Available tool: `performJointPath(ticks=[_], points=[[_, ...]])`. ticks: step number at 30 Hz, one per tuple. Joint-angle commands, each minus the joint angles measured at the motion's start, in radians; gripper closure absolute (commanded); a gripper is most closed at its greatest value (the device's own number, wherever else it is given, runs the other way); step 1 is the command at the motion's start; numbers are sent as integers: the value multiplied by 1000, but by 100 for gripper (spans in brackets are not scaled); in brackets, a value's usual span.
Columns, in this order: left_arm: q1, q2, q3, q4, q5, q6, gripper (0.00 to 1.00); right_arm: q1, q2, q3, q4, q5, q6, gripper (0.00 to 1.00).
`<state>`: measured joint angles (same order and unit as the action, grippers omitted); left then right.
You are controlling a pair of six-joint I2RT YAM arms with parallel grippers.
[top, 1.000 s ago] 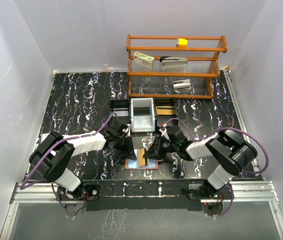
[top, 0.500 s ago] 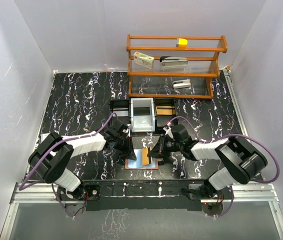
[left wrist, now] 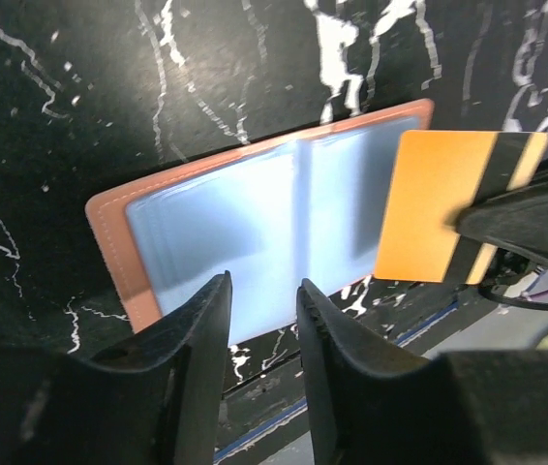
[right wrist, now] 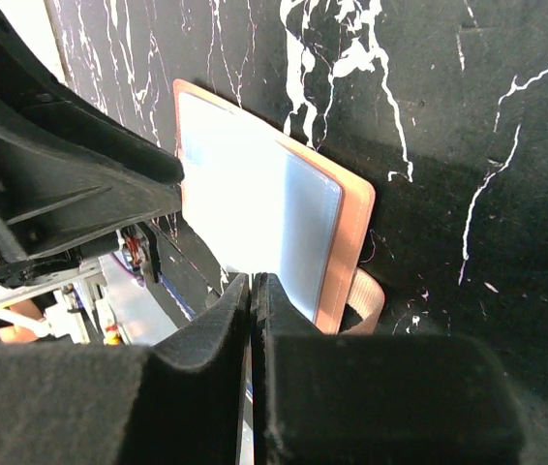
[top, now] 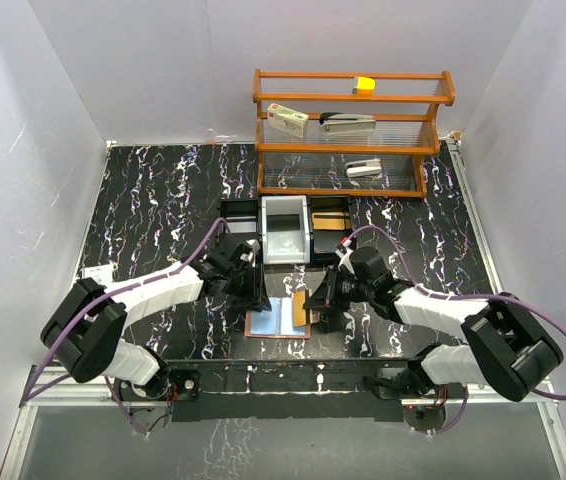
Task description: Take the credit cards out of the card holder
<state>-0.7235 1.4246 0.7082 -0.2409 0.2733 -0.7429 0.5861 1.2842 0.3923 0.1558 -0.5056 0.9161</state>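
Note:
The salmon-pink card holder (top: 277, 321) lies open and flat on the black marbled table near the front edge. Its pale blue inner faces show in the left wrist view (left wrist: 255, 228) and the right wrist view (right wrist: 255, 208). I cannot tell cards from pockets there. My right gripper (top: 315, 306) is shut on the yellow-orange card (left wrist: 429, 208) with its dark stripe. It holds the card on edge over the holder's right end, clear of the pockets. My left gripper (top: 256, 292) hovers over the holder's left part, jaws a little apart and empty.
A black three-part tray (top: 233, 215) sits just behind the holder, with a grey-white object in its middle section. A wooden shelf rack (top: 348, 150) at the back holds a white-and-green box (top: 288, 120), a stapler and a yellow block. The table's front rail is close below.
My right gripper has drawn the yellow-orange card to the right, from the middle of the holder to its right end. My left gripper has risen slightly.

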Motion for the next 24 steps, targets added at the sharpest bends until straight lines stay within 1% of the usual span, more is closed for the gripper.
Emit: performJointPath(ticks=[1, 6, 9, 13, 16, 18, 20, 24], points=[[-9, -47, 66, -10, 24, 21, 65, -6, -49, 39, -4, 41, -17, 100], [-28, -10, 78, 51, 114, 28, 63, -5, -71, 35, -2, 56, -8, 100], [-47, 31, 85, 55, 128, 37, 64, -5, -82, 28, 1, 68, 4, 100], [-61, 91, 79, 25, 95, 37, 67, -5, -94, 19, 2, 75, 12, 100], [-68, 133, 79, -31, 34, 47, 73, -6, -101, 17, 0, 78, 12, 100], [-71, 151, 87, -76, -19, 58, 75, -6, -108, 19, -7, 82, 9, 100], [-73, 148, 97, -109, -57, 72, 76, -5, -120, 21, -16, 91, 1, 100], [-74, 88, 99, -119, -89, 76, 75, -6, -154, 39, -49, 128, -41, 100]])
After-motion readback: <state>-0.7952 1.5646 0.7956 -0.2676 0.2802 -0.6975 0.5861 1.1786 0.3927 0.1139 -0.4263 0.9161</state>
